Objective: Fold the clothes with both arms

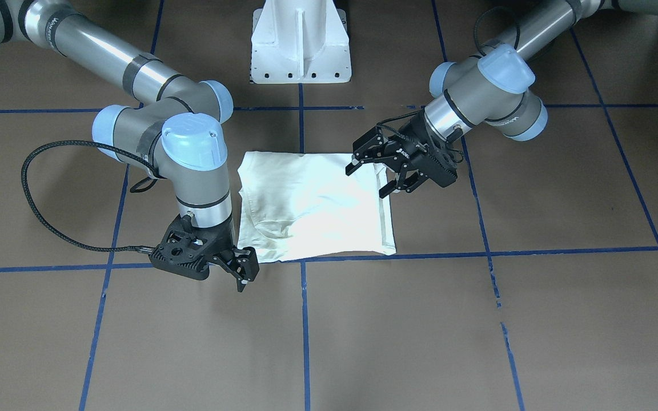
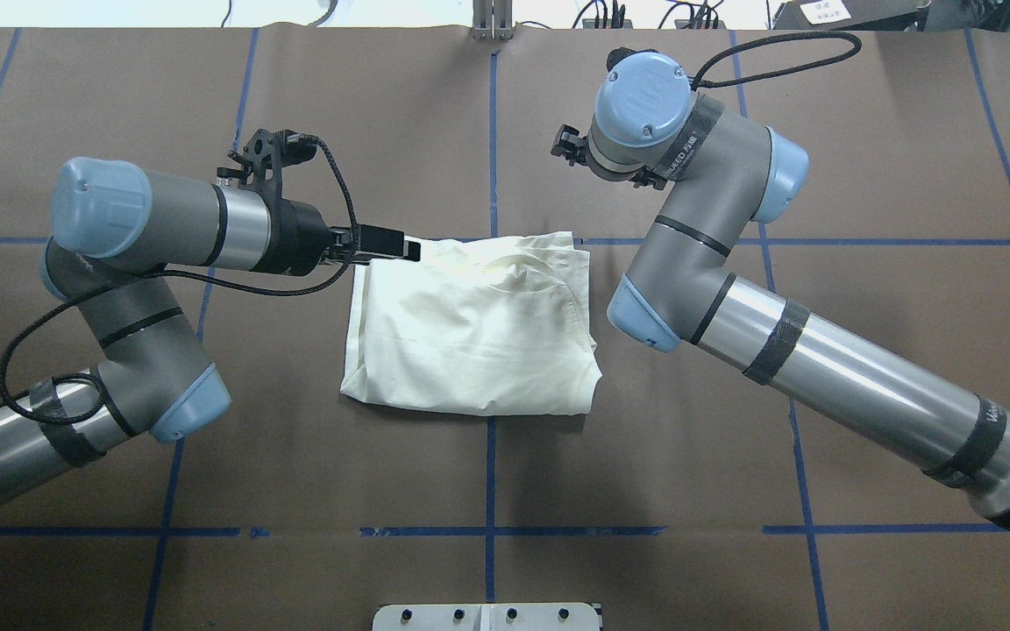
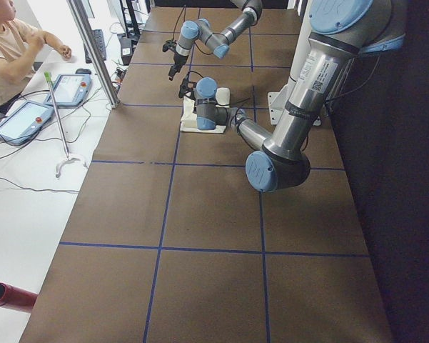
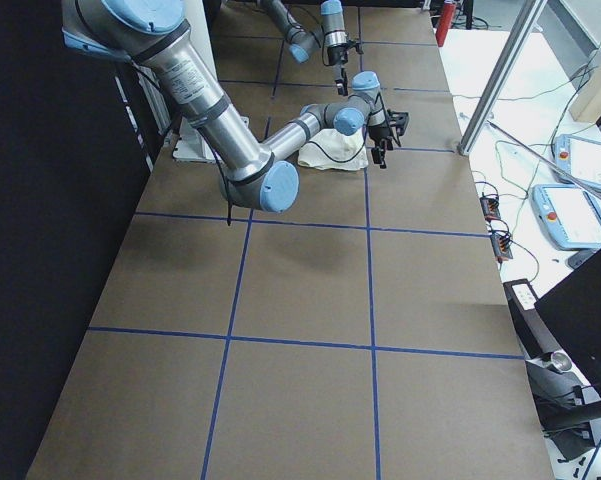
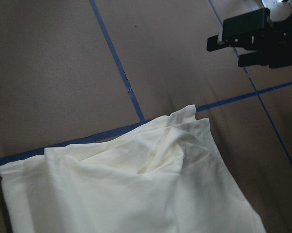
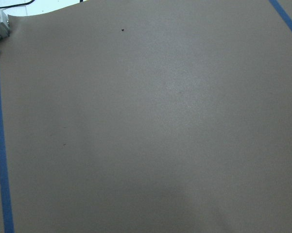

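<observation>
The clothes, one cream-white shirt (image 1: 312, 205) (image 2: 470, 333), lie folded into a rough rectangle on the brown table, plain side up with no print showing. My left gripper (image 1: 368, 182) (image 2: 408, 250) hovers open over the shirt's edge on my left, at its far corner, with nothing between its fingers. My right gripper (image 1: 243, 277) (image 2: 566, 147) hangs just past the shirt's far corner on my right, fingers wide apart and empty. In the left wrist view the shirt's wrinkled corner (image 5: 184, 121) fills the bottom, with the right gripper (image 5: 223, 46) at the top right.
Blue tape lines (image 1: 304, 319) divide the brown table. The white pedestal (image 1: 300, 45) stands at the robot's side. Beyond the far table edge a person (image 3: 7, 50) sits by tablets (image 3: 25, 118) and a metal post (image 3: 93, 50). The right wrist view shows mostly table (image 6: 160, 121).
</observation>
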`<state>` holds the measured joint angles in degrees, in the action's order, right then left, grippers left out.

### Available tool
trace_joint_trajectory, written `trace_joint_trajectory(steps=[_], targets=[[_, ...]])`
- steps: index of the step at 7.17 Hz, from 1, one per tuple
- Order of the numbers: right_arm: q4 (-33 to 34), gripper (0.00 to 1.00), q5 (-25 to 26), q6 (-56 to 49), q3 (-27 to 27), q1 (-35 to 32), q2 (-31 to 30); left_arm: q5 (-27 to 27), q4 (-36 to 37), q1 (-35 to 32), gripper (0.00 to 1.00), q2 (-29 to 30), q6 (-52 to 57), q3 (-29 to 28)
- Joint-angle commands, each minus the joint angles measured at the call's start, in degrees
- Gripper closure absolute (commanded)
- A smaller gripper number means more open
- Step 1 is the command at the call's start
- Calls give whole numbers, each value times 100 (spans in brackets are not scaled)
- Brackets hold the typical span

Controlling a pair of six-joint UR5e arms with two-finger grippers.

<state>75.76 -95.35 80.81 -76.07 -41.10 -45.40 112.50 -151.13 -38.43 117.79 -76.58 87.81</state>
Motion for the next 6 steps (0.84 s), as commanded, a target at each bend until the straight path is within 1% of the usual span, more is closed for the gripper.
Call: trace_joint_trajectory(steps=[1,2,3,6], targets=[[0,0,-1,-4,4,5,5,-1024,-65,405,5,112,-1013,-228],[0,0,-1,-21,4,5,14,-1350,-292,520,5,122,-1469,-412],[0,0,-1,-21,4,5,5,-1605,-520,590,6,122,-1631,-631],[0,0,-1,-12,4,5,14,-1801,-557,591,7,139,-1834,-958]])
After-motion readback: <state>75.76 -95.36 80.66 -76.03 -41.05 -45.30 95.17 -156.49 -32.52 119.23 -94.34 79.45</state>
